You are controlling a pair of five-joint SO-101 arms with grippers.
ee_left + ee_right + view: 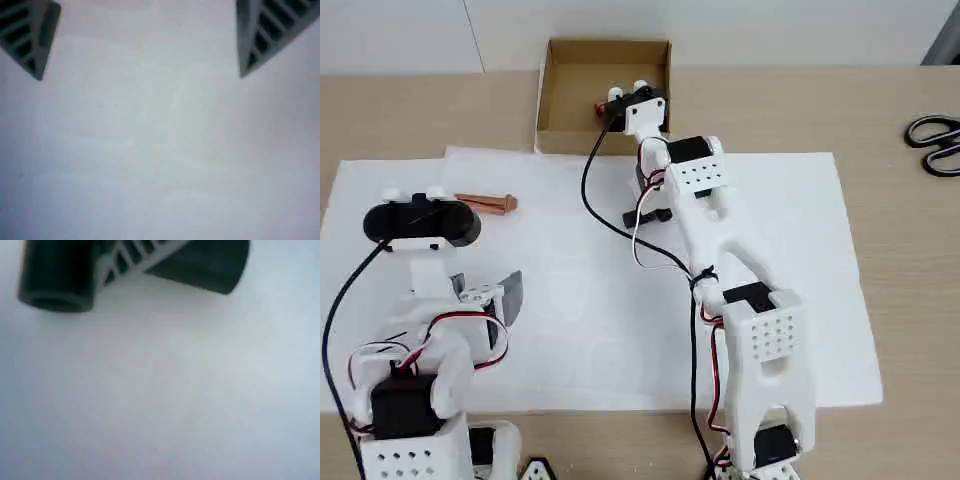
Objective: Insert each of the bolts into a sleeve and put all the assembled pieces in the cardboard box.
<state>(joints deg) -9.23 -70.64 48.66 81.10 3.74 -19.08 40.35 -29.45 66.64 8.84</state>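
High view: the left gripper (488,293) hangs over the white sheet (580,330), its fingers spread wide with nothing between them. A copper bolt (486,203) lies on the sheet, apart from both grippers. The right gripper (617,104) is over the sheet in front of the cardboard box (565,110); its grip cannot be told.

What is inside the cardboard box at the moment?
The right arm's camera mount is over the cardboard box, with a copper-coloured piece lying in the box beside it. The floor beside it looks bare. The arm covers one corner, so anything there is hidden.
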